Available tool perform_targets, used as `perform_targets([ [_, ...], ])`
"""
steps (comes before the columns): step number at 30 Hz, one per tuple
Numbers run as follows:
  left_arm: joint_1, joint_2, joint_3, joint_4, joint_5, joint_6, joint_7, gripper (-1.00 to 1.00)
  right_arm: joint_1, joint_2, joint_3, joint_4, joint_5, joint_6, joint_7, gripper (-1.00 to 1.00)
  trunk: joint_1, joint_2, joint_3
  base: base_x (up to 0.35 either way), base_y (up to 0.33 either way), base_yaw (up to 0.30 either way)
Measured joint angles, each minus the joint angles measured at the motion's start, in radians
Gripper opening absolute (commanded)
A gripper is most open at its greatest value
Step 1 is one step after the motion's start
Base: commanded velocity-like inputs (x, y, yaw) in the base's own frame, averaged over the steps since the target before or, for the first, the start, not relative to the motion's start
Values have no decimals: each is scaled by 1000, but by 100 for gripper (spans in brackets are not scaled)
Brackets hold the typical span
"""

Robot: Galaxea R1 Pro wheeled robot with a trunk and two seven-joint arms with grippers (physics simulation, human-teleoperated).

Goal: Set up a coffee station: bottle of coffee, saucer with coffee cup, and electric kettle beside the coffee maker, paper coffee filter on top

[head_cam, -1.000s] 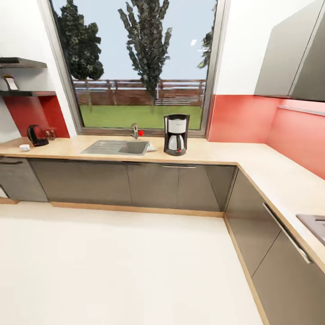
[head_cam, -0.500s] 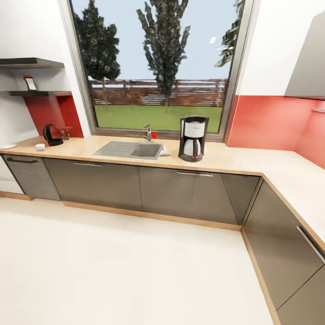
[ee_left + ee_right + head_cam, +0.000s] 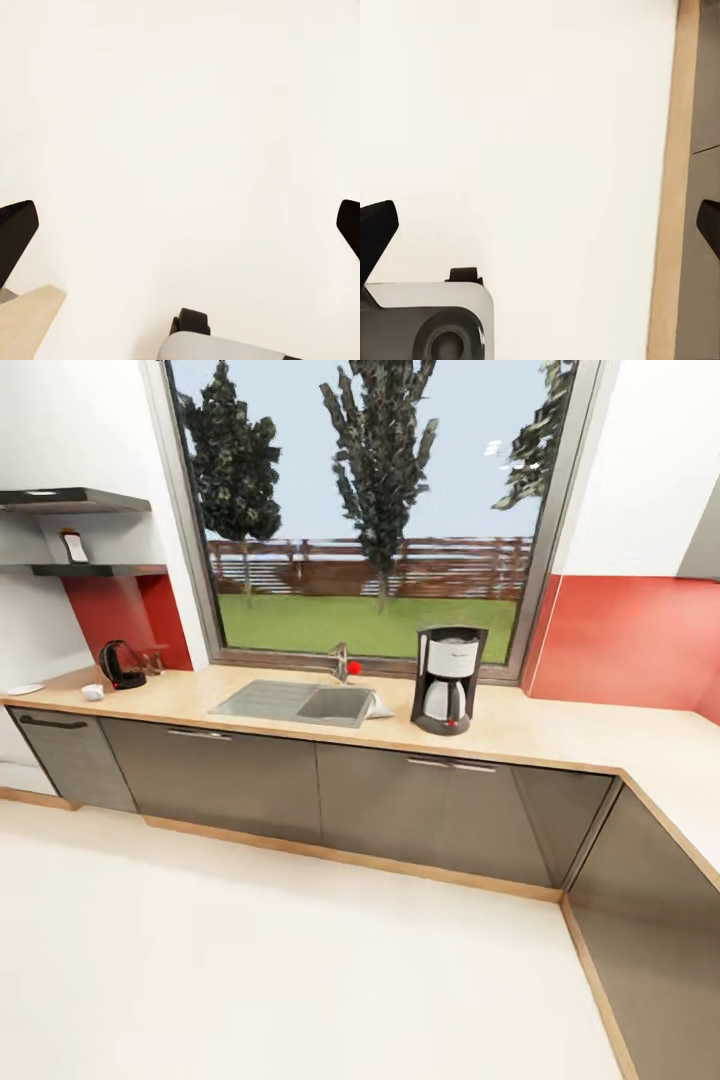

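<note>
**Rolling up to the tabletop, nothing in hand yet**

The robot stands out on the pale floor (image 3: 300,960), facing the long beige tabletop (image 3: 560,735), and the step in hand is judged to be the approach. The coffee maker (image 3: 449,678) stands on the tabletop just beside the steel sink (image 3: 300,703), on the side away from the shelf, and should stay put. Everything else sits well apart from the coffee maker, past the sink: the electric kettle (image 3: 121,664) near the red wall, the coffee cup (image 3: 93,691) close in front of the kettle, and the saucer (image 3: 24,689) further out at the tabletop's end. The bottle of coffee (image 3: 73,546) sits on the kitchen shelf (image 3: 95,570) above the kettle. A pale shape at the sink's edge nearest the coffee maker may be the paper filter — too small to tell.

To do this well, steer toward the kettle end, stop square to the cabinets and close enough that neither arm must overreach, and keep the arms tucked until the base is still.

The head view gives the whole layout. The wrist views add the hands: the left gripper (image 3: 180,229) and the right gripper (image 3: 540,229) each show dark fingers spread wide with nothing between them, above bare floor — the right one also catches the wooden plinth (image 3: 667,187) under the cabinets.
</note>
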Motion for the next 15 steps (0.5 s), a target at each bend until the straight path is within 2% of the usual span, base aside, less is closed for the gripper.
perform_targets([
  [12,0,0,0,-1,0,-1,1,100,0,1,0,0,-1,0,0,100,0,0,12,338,0,215],
  [15,0,1,1,-1,1,-2,2,100,0,0,0,-1,-1,0,0,100,0,0,14,338,2,62],
])
